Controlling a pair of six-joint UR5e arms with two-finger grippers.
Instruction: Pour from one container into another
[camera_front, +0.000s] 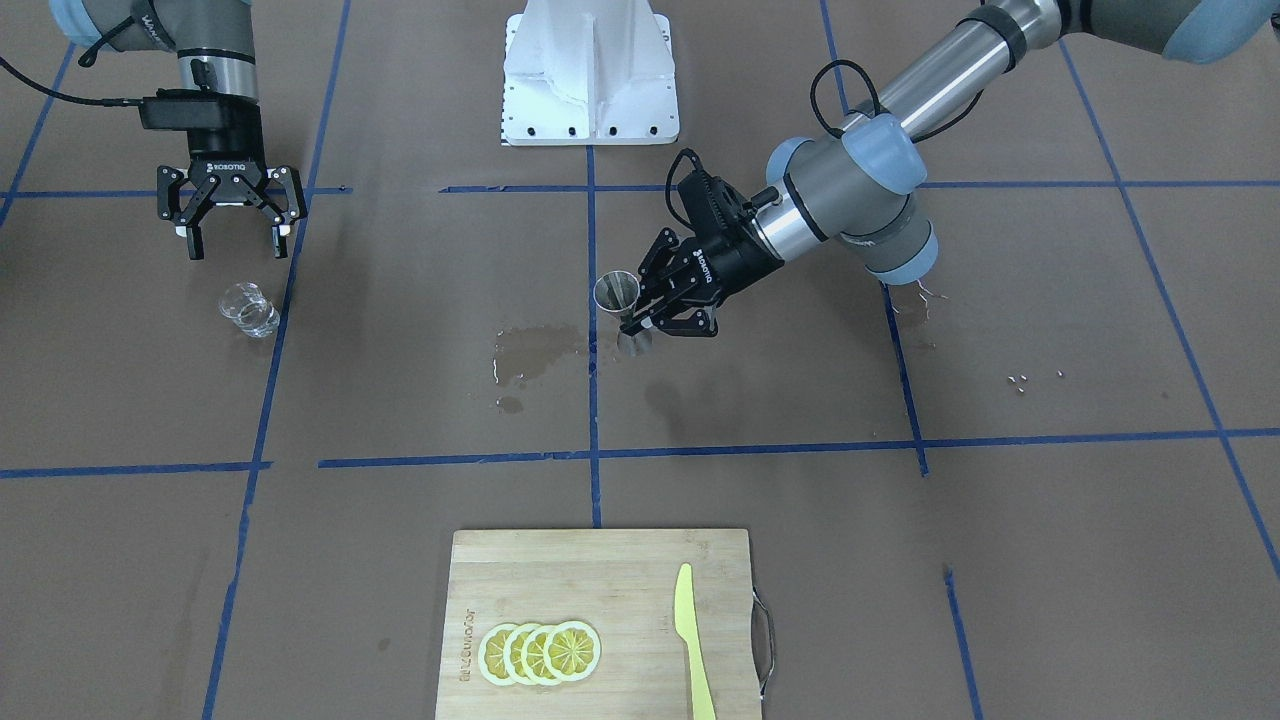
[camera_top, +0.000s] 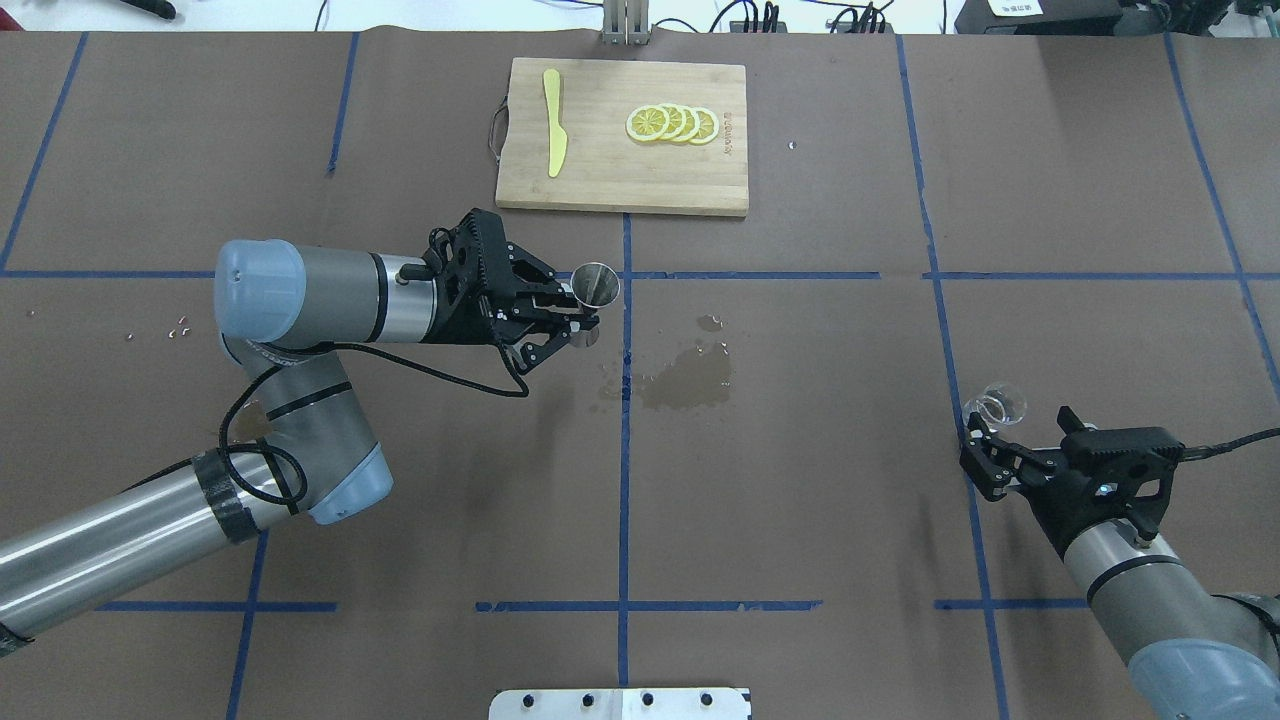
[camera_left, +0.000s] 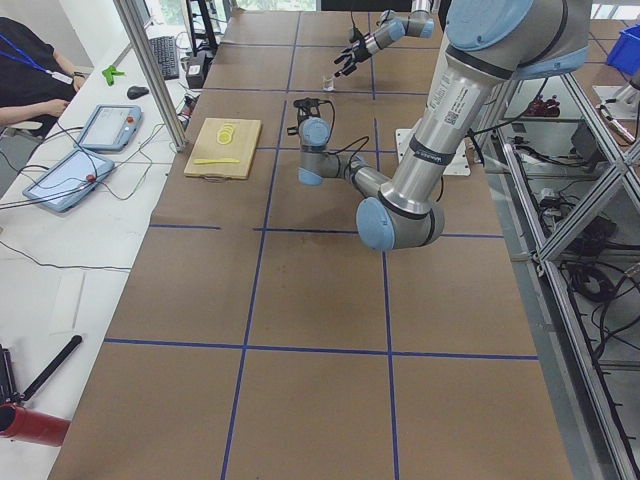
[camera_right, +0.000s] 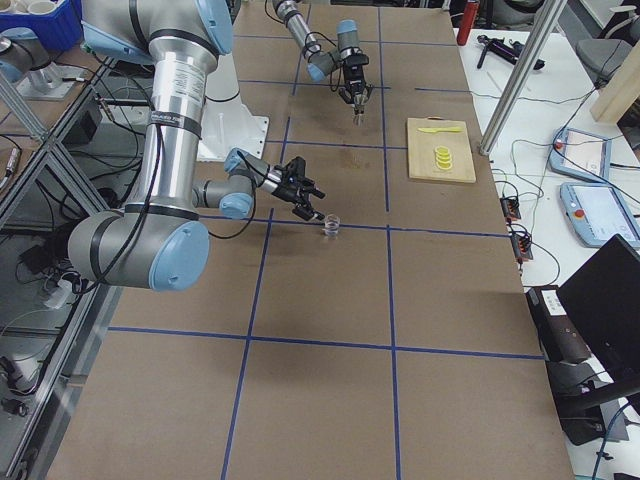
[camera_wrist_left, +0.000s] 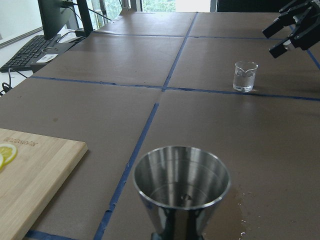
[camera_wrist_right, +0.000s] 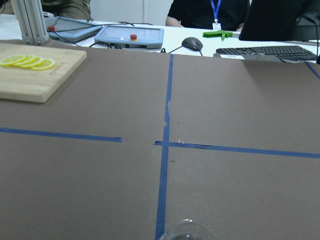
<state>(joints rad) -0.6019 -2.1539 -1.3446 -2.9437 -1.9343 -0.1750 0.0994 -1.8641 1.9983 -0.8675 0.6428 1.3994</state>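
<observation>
Closest to the robot, a white base plate sits at the edge of a brown table marked with blue tape lines.

Further out on the robot's right side, the right gripper hangs above the table with its two fingers spread wide and nothing between them. Just beyond its fingertips, apart from them, the small clear glass cup stands upright on the table beside a tape line. It seems to hold some clear liquid.

Near the middle of the table, the left gripper reaches in sideways. Its fingers are closed around the narrow waist of the shiny steel jigger, which is upright with its open upper cone facing up. The jigger's base is clear of the table. The jigger and the cup are well apart.

Beside the jigger, towards the robot's right, a dark wet patch stains the table.

Farthest from the robot lies a wooden cutting board. On it rest a row of overlapping lemon slices and a yellow knife, well apart from each other.
</observation>
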